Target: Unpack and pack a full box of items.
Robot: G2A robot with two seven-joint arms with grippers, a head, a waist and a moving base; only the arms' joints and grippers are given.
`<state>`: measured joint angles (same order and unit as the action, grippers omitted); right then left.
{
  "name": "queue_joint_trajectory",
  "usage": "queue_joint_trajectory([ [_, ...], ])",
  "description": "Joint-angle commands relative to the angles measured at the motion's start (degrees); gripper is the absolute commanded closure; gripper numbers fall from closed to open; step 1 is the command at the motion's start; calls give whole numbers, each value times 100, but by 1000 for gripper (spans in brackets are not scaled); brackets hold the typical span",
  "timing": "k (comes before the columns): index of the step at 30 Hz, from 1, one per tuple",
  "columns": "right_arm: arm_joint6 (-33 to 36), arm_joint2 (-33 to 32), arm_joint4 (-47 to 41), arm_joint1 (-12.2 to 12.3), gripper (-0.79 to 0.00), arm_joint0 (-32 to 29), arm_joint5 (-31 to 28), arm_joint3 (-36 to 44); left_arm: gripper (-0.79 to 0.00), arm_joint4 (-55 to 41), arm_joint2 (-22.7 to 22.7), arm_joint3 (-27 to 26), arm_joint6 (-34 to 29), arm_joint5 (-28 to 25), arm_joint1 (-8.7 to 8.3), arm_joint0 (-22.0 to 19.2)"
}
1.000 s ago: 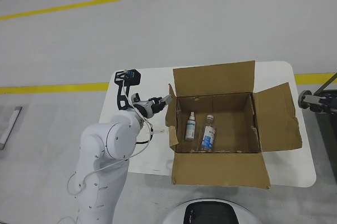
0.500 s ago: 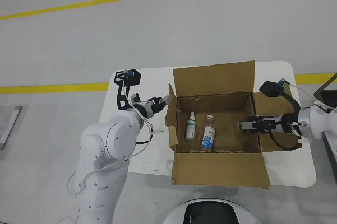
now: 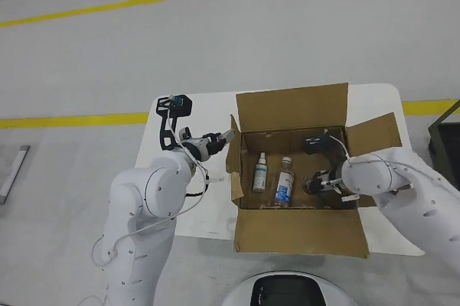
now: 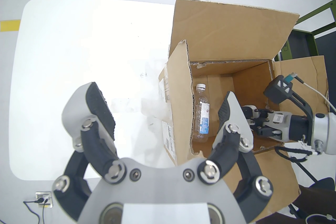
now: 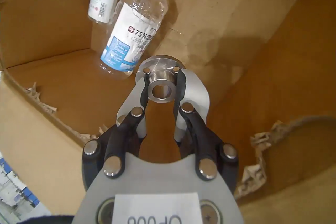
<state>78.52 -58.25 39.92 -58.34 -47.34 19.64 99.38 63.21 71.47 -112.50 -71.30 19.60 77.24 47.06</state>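
Hovering over white table (image 3: 203,115) on grey floor (image 3: 99,61), left gripper (image 4: 160,93) gapes, right gripper (image 5: 162,83) pinches flange (image 5: 155,63).

boxes: you are looking at one cardboard box (image 3: 298,229), and it is showing you four flaps.
bottles: you are seeing two lying inside it, one larger clear bottle (image 3: 284,186) and one smaller white bottle (image 3: 259,172).
grippers: you are watching two, the left gripper (image 4: 164,104) and the right gripper (image 5: 161,93).
metal parts: you are counting one metal flange (image 5: 160,87), which the right gripper is holding.
tables: you are working at one white table (image 3: 187,126).
floor stripes: you are seeing two in yellow, a far stripe (image 3: 61,14) and a near stripe (image 3: 61,121).
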Motion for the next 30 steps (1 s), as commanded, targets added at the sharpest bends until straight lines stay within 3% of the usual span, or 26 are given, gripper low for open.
queue_joint_trajectory([
  [1,-10,158,137,-29,-108,66,27,-64,-785,0,0,0,0,0,0,0],
  [5,-76,354,287,-80,-237,146,46,-236,-785,0,0,0,0,0,0,0],
  [11,-129,349,187,-122,-305,228,49,-376,-785,0,0,0,0,0,0,0],
  [14,-191,34,-100,-103,-268,247,93,-218,-785,0,0,0,0,0,0,0],
  [16,-226,-525,-505,-43,-206,229,147,11,-785,0,0,0,0,0,0,0],
  [18,-302,-1283,-867,47,0,119,187,345,-785,0,0,0,0,0,0,0],
  [25,-461,-4191,-1794,326,0,-652,-51,1095,-785,0,0,0,0,0,0,0],
  [30,-609,-5460,-2149,393,0,-1417,-308,831,-785,0,0,0,0,0,0,0],
])
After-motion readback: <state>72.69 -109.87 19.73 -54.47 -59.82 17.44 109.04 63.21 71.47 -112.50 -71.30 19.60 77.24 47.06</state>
